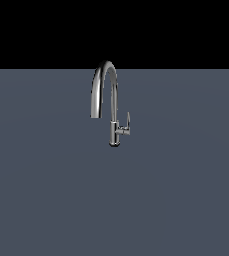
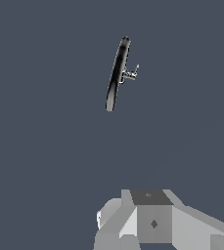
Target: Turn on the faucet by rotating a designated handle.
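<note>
Approach step: end effector (image 2: 133, 229) far from faucet (image 1: 108, 100), gripping nothing visible; finger opening can't be told. Next: close in on handle (image 1: 127, 122), ahead.

One faucet (image 1: 112, 102), one handle (image 1: 126, 125), one gripper (image 2: 133, 229).

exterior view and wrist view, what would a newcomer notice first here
The shiny chrome faucet stands alone mid-scene on a plain grey floor, its arched spout rising against black. The small handle juts from its lower body toward the exterior view's right. In the wrist view the gripper sits well away from the faucet; its fingers aren't visible.
</note>
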Robot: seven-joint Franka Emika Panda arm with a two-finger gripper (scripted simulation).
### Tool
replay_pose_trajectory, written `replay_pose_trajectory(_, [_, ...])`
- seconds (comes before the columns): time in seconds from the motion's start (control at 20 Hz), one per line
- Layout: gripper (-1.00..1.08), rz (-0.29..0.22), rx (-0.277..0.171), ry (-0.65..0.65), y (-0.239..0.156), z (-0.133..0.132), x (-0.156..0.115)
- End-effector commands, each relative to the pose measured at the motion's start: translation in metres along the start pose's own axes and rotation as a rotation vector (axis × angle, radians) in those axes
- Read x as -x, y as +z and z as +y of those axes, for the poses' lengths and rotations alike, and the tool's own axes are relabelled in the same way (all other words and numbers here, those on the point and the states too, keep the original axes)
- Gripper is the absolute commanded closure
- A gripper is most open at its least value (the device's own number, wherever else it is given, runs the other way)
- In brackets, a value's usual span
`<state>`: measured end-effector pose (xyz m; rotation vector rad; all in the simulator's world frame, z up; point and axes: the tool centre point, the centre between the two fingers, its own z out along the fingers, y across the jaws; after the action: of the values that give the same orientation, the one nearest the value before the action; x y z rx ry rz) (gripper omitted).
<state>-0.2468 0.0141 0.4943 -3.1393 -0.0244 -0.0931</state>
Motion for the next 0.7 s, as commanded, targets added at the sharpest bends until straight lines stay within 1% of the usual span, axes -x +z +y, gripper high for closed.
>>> replay_pose_trajectory(0.0, [1.08, 0.0, 0.0, 0.0, 0.0, 0.0, 0.0])
replay_pose_trajectory(0.35, [1.08, -0.015, -0.017, 0.019, 0.002, 0.0, -0.007])
replay_pose_trajectory(0.65, [1.08, -0.051, -0.061, 0.068, 0.006, 0.001, -0.024])
